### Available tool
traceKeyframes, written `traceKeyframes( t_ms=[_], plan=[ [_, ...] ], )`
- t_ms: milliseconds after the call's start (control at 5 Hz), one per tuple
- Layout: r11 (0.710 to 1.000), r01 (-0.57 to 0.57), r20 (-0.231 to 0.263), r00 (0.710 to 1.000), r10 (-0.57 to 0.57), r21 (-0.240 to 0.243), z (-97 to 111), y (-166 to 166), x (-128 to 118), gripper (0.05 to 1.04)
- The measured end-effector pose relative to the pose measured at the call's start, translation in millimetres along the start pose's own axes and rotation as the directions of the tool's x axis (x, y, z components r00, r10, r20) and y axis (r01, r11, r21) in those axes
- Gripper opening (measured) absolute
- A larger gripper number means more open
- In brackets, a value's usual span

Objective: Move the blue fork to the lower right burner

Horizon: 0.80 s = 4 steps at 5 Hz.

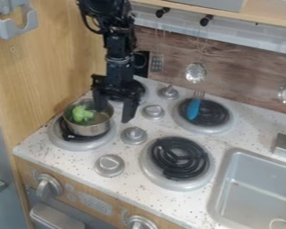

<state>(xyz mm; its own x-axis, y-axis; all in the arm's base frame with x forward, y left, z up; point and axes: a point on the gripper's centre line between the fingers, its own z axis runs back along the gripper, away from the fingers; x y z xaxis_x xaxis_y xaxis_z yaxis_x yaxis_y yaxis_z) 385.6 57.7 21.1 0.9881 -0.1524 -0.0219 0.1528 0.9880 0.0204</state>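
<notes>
Camera view: gripper (114,114) by pot (86,130) rim, fork (194,108) well apart.

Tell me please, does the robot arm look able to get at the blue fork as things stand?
Probably yes. The end effector is open and the blue fork lies uncovered on the upper right burner. Low knobs stand between them, though it may need to lift clear of the pot first.
</notes>
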Motion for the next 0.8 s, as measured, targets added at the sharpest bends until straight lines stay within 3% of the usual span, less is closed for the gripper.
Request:
traceKeyframes(
  t_ms=[200, 400, 800],
  plan=[
    [0.989, 0.15, 0.03, 0.988, -0.151, 0.01, 1, -38, 27, 0.999],
    [0.974, 0.222, 0.102, 0.969, -0.225, 0.044, 5, -60, 52, 0.999],
    [0.987, 0.13, 0.249, 0.957, -0.151, 0.099, -1, -76, 99, 0.999]
  ],
)
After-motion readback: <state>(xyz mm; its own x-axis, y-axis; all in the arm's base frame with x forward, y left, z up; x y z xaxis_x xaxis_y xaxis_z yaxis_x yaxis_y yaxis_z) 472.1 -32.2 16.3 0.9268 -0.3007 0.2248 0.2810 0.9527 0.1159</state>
